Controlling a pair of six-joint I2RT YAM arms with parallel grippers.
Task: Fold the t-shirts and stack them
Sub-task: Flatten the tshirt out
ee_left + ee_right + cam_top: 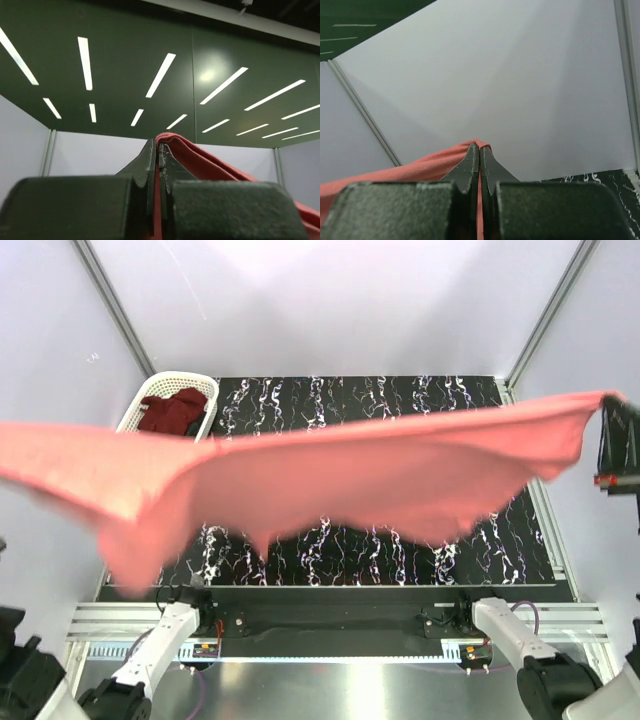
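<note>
Left: my left gripper (159, 149) has grainy black fingers pressed together, pinching a folded edge of the salmon-pink t-shirt (330, 475).
Right: my right gripper (480, 148) is clamped on the opposite corner, with a thin line of cloth between the pads.
Cloth: soft matte knit, stretched wide in the air between my two grips, its lower hem sagging in uneven points.
Other shirt: the dark maroon t-shirt (172, 412) lies crumpled in the white lattice basket (187, 378), below and beyond my left grip.
Below: the table (400, 395), glossy black with white marbling.
</note>
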